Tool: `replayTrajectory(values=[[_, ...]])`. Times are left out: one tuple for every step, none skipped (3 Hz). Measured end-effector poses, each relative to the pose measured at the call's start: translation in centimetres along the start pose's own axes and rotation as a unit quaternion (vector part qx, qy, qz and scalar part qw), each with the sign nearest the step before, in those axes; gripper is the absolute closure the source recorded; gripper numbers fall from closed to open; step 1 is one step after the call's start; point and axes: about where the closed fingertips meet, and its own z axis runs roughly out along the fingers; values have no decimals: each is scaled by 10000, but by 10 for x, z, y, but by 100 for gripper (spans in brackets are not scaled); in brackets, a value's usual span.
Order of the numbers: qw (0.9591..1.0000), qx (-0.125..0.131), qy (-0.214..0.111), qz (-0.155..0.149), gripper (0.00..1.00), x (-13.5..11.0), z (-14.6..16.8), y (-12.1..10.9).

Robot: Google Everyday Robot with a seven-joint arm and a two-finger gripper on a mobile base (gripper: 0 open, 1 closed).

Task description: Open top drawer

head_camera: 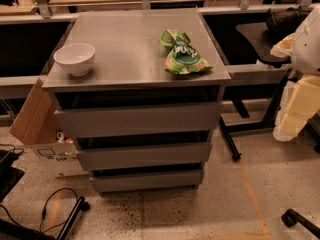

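The top drawer (137, 119) is the widest of three flat grey handleless fronts on a grey cabinet, just under the cabinet top. A dark gap runs above its front, and its interior does not show. The two narrower fronts, middle (142, 155) and bottom (146, 180), sit below it. My gripper (296, 111) shows as pale cream parts at the right edge, below the white arm (309, 39). It hangs well to the right of the cabinet, about level with the top drawer, and touches nothing.
On the cabinet top (130, 44) stand a white bowl (75, 58) at the left and a green snack bag (182, 54) at the right. A cardboard box (35, 119) leans at the left. Black table legs (230, 139), cables (55, 204) and a chair caster (290, 218) are on the floor.
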Motion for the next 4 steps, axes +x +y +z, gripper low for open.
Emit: replayTrajectory(values=[[10000,7,-3,-13,0,-3,4,-1],[9999,44,-21,-115,0,-22,34,-8],[9978,160,50,-639,0,-74,106,-22],[9958,305,179,-845,0,-100,151,-35]])
